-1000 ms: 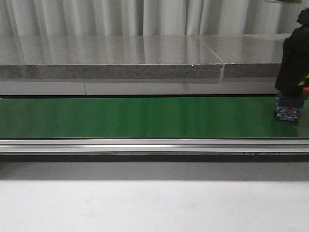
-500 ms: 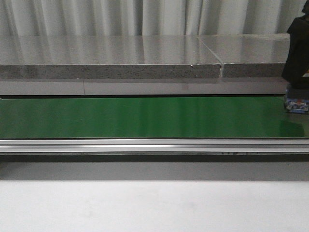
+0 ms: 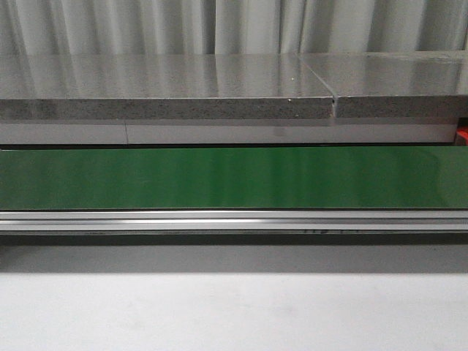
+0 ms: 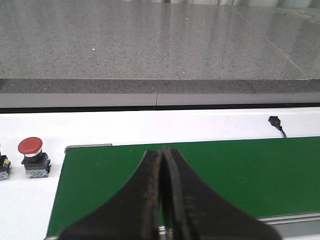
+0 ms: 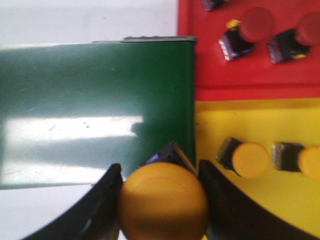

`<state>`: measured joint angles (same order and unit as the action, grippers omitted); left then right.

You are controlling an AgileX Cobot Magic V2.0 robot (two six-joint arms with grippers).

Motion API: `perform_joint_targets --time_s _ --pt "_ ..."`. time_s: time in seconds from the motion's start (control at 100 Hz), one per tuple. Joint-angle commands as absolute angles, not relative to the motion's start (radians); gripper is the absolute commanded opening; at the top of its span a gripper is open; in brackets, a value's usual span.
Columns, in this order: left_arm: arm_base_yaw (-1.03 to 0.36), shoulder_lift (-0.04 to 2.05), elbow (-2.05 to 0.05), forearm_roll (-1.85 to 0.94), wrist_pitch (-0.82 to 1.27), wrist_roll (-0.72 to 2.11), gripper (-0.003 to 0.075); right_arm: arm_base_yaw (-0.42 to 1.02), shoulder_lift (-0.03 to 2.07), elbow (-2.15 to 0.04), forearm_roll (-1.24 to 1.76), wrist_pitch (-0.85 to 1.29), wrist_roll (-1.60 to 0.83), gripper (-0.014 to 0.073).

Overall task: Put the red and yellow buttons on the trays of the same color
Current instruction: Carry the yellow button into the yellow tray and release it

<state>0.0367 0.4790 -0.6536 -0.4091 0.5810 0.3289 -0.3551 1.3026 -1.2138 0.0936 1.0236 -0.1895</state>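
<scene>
While the front view shows only the green belt (image 3: 219, 177), the grey stone slab (image 3: 168, 88) behind it and a small red edge at the far right, the two wrist views show the things of the task. In the right wrist view the right gripper (image 5: 161, 200) holds a yellow button (image 5: 163, 201) between its two black fingers, and the button hangs above the end of the belt, just beside the yellow tray (image 5: 260, 215). Two more yellow buttons lie in this tray, and the red tray (image 5: 210, 70) next to it carries several red buttons. In the left wrist view the left gripper (image 4: 163, 200) is above the belt with its fingers pressed together and nothing between them. A red button (image 4: 32, 157) stands on the white table (image 4: 150, 127) beside the end of the belt. I cannot read any writing or brand in these views.
</scene>
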Motion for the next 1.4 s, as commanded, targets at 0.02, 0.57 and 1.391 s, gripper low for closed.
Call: perform_joint_targets --time_s 0.02,0.57,1.391 --pt "0.03 0.481 -0.682 -0.435 0.509 0.331 -0.0019 -0.441 1.239 -1.209 0.094 0.974 -0.14 0.0216" --pt "0.03 0.481 -0.682 -0.435 0.509 0.331 -0.0019 -0.621 1.237 -0.893 0.094 0.723 -0.015 0.0216" --pt "0.03 0.481 -0.682 -0.435 0.509 0.331 -0.0019 -0.626 1.386 -0.769 0.088 0.549 0.0 0.0216"
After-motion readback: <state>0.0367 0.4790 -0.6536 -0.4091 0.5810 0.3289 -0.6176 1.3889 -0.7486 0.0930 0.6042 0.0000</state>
